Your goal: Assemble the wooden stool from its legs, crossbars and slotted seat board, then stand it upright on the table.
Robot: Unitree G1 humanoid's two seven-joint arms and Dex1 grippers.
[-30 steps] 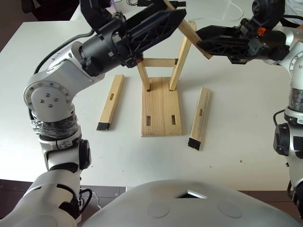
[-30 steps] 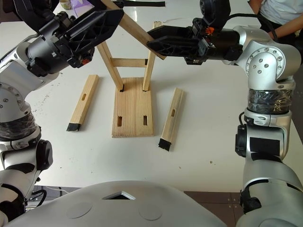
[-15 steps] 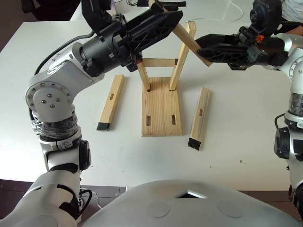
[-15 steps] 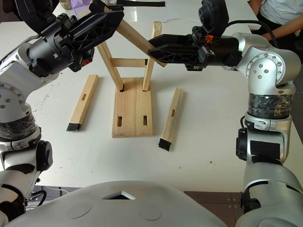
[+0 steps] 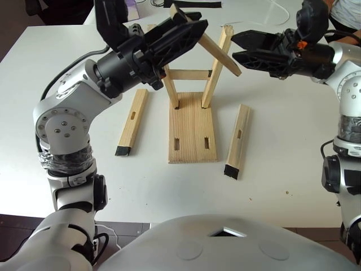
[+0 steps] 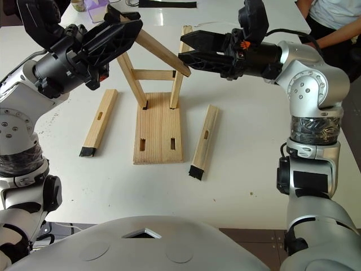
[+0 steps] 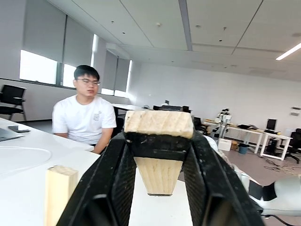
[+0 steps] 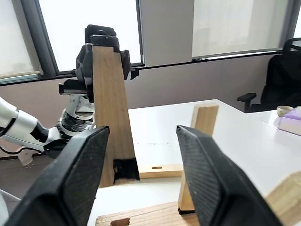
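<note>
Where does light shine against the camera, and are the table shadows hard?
Right wrist view: bright windows stand behind the held crossbar, washed white. Left eye view: even light; the seat board and the loose leg on its left cast only soft, faint shadows on the table.

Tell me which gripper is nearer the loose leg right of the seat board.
Right. The right gripper hangs open beyond the far end of the loose leg; the left gripper, shut on a raised crossbar, is farther left, past the seat board's far end.
</note>
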